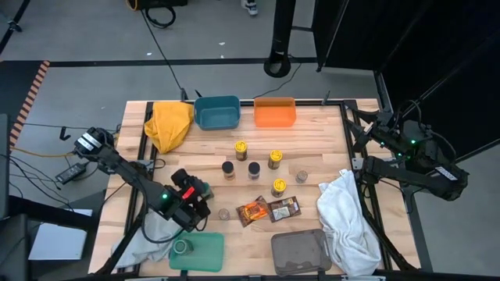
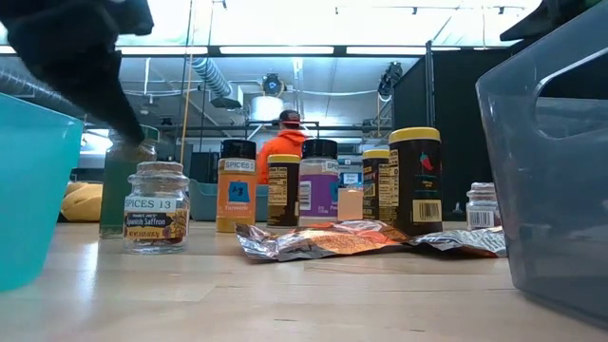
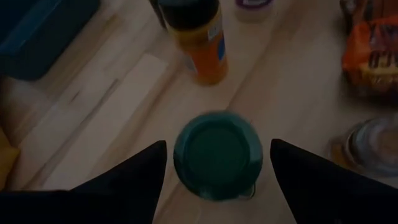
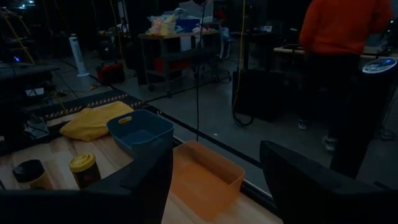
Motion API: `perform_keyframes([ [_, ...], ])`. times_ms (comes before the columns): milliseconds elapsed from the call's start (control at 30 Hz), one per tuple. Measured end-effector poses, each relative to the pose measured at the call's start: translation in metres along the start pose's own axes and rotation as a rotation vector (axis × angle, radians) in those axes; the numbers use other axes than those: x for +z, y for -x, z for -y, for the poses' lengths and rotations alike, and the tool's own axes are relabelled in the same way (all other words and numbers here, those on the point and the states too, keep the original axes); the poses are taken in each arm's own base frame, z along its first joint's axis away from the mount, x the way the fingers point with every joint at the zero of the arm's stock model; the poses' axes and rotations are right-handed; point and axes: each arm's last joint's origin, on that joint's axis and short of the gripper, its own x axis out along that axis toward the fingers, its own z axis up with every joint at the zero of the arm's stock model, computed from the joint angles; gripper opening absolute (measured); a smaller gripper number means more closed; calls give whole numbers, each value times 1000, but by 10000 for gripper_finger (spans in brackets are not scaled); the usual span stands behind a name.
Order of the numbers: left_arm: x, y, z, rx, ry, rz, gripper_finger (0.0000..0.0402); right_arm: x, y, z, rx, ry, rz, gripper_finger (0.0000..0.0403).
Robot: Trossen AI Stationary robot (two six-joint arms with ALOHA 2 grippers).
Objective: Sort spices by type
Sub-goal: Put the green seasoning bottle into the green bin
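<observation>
My left gripper (image 3: 217, 144) is open and points down over a green-lidded jar (image 3: 217, 155). Its fingers stand on either side of the lid, with a thin gap on each side. In the high view this jar (image 1: 202, 187) stands at the table's near left, by my left gripper (image 1: 194, 197). Another green-lidded jar (image 1: 181, 247) sits in the green tray (image 1: 205, 254). Yellow-lidded jars (image 1: 274, 158), dark-lidded jars (image 1: 228, 168) and clear jars (image 1: 301, 176) stand mid-table. The orange packet (image 1: 251, 211) and brown packet (image 1: 283, 208) lie flat. My right gripper (image 4: 214, 152) waits open above the far right corner.
A blue bin (image 1: 217, 112) and an orange bin (image 1: 275, 112) stand at the far edge, beside a yellow cloth (image 1: 169, 123). A grey tray (image 1: 301, 251) sits at the near edge and a white cloth (image 1: 348, 218) lies to its right. A person in orange (image 4: 339, 25) stands beyond the table.
</observation>
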Motion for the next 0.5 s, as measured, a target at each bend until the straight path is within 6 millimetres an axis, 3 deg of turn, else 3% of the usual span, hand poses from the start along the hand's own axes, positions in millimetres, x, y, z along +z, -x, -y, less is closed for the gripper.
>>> perform_keyframes([
  [267,-6,-10,3,-61,-1,-19,280,0,0,0,0,1,0,245],
  [500,-4,-11,3,-67,-24,-13,212,0,0,0,0,2,-1,243],
])
